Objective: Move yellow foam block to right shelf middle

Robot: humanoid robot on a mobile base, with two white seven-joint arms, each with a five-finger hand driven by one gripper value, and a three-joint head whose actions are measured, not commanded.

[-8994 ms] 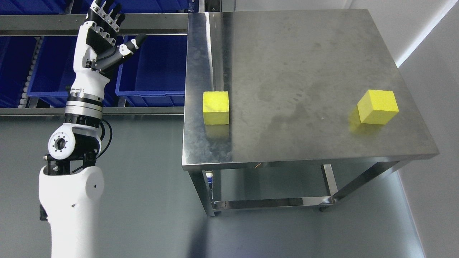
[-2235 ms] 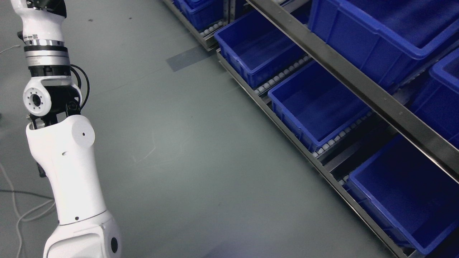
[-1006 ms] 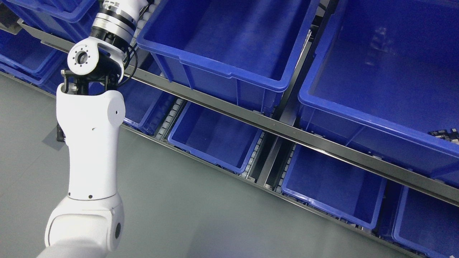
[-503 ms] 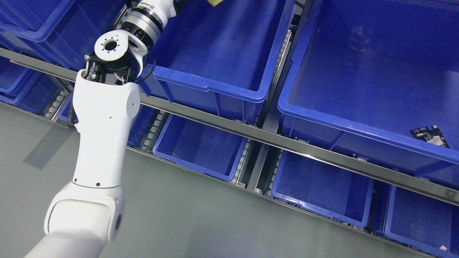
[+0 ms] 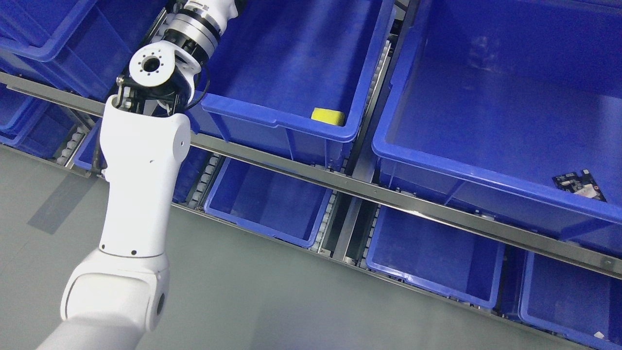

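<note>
Yellow foam block [image 5: 328,115] lay in the blue bin [image 5: 272,119] right of the left arm [image 5: 141,170]; hand out of frame, its state untellable.

We see the left arm [image 5: 141,194] only as far as its wrist: the top edge cuts it off, so the hand lies out of frame. The near wall of the blue bin [image 5: 272,119] hides all but the top of the yellow foam block [image 5: 328,115]. A small dark item [image 5: 580,183] in the neighbouring bin [image 5: 486,167] is too small to identify.
</note>
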